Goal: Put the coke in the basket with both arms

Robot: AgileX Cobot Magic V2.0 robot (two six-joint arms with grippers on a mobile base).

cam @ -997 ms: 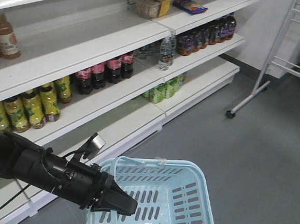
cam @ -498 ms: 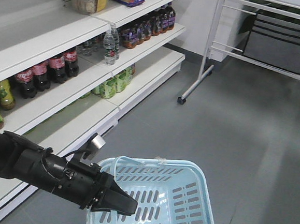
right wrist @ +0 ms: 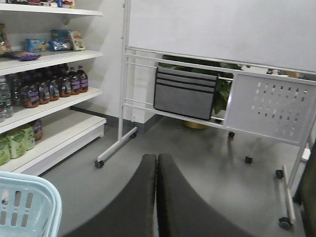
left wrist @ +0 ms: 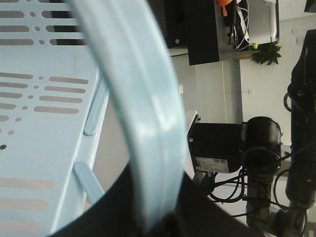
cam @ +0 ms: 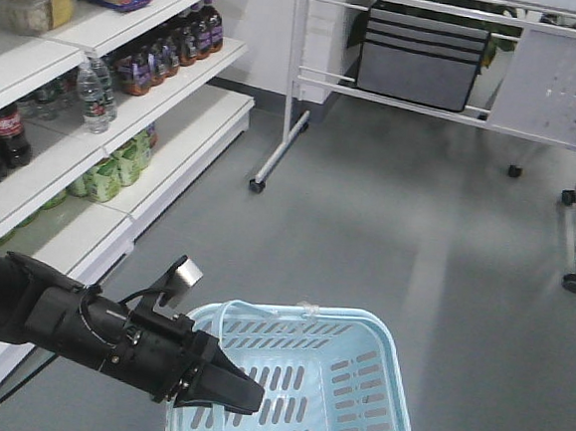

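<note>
The light blue basket (cam: 395,388) hangs low in the front view, carried by its loop handle. My left gripper (cam: 240,395) is shut on that handle (left wrist: 143,113), which runs up from between the black jaws in the left wrist view, where the gripper (left wrist: 159,223) fills the bottom edge. My right gripper (right wrist: 156,162) is shut with its two pads pressed together and nothing between them; it points over grey floor, with a corner of the basket (right wrist: 30,185) at its lower left. The coke is at the left edge of the front view.
White store shelves (cam: 165,131) run along the left, holding dark cola plastic bottles (cam: 0,138), water bottles (cam: 96,96) and green drinks (cam: 113,162). A wheeled whiteboard stand (cam: 417,96) with a grey pouch stands ahead. Grey floor lies between them.
The whole view has swung to the right: the shelves slid off to the left and the whiteboard stand came into view. The left gripper and basket keep their place in the frame.
</note>
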